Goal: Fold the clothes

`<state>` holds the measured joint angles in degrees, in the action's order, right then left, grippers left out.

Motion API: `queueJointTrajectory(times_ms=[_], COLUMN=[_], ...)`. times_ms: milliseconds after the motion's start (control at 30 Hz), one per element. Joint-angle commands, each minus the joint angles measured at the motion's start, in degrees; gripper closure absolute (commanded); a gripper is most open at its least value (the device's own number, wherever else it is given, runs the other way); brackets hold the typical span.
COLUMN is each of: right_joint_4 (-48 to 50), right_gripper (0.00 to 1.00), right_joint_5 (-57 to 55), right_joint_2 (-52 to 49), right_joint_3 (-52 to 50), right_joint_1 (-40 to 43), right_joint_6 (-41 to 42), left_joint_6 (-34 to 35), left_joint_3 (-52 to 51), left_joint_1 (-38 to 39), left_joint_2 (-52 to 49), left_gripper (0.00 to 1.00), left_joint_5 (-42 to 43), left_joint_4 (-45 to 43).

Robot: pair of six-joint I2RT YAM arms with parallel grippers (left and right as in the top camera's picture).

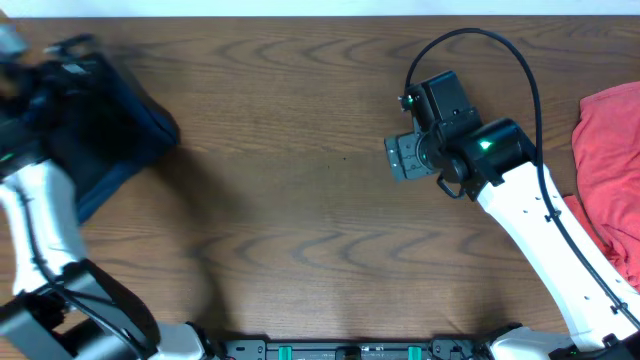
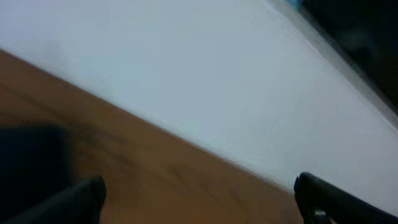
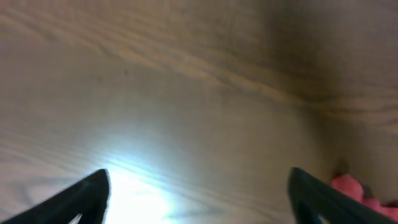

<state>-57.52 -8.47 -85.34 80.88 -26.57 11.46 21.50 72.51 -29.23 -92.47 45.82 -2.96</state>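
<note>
Spreading jaws wide on left gripper (image 2: 199, 194) and right gripper (image 3: 199, 186), clasping nothing. Finding navy garment (image 1: 110, 130) bunched at far left, just beside left fingers (image 2: 87, 194). Noting coral garment (image 1: 612, 170) lying along right edge, long axis running near to far, well apart from right gripper. Judging right arm nearer to coral, left arm nearer to navy.

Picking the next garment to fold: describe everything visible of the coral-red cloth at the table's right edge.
The coral-red cloth lies crumpled and unfolded on the brown wooden table at its right edge, cut off by the frame. It looks like soft matte fabric with rumpled ridges and shadowed creases; no collar or sleeve shows. The white right arm crosses its lower left edge; contact cannot be told. The right wrist view catches a small corner.
</note>
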Motion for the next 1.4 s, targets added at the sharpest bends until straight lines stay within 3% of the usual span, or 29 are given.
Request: queueJointTrajectory(times_ms=[0, 200, 367, 667, 800, 933, 1167, 1367], right_joint_4=[0.90, 2.03, 3.76, -4.50, -7.45, -4.24, 11.23, 11.10], right_gripper=[0.02, 0.01, 0.01, 0.01, 0.01, 0.01, 0.01, 0.01], right_joint_5=[-0.07, 1.46, 4.11, 10.25, 10.23, 10.23, 5.81, 4.83], right_joint_2=[0.52, 0.52, 0.52, 0.61, 2.45, 9.18, 37.55, 55.93], right_joint_3=[0.37, 0.37, 0.37, 0.37, -0.31, -5.68, -27.56, -37.09], right_joint_1=[1.57, 7.56, 15.15, 27.30, 27.56, 26.58, 24.26, 24.30], right_joint_6=[3.26, 5.75, 5.44, 2.19, 2.19, 2.58, 4.17, 4.17], left_joint_6=[-7.17, -17.09, -21.07, -20.09, -17.29, -17.16, -16.94, -16.92], left_joint_3=[-0.70, -0.70, -0.70, -0.74, -2.54, -6.27, -17.81, -20.92], left_joint_1=[9.27, 29.99, 42.34, 46.18, 46.18, 46.18, 46.18, 46.18], left_joint_2=[-0.85, -1.53, -1.49, 4.72, 13.68, 25.46, 51.43, 63.89], left_gripper=[0.02, 0.02, 0.02, 0.02, 0.02, 0.02, 0.02, 0.02], left_joint_5=[-2.62, -19.76, -30.53, -38.77, -43.82, -44.00, -47.52, -47.82], left_joint_4=[7.61, 26.62, 38.58, 59.12, 60.48, 59.19, 50.23, 49.16])
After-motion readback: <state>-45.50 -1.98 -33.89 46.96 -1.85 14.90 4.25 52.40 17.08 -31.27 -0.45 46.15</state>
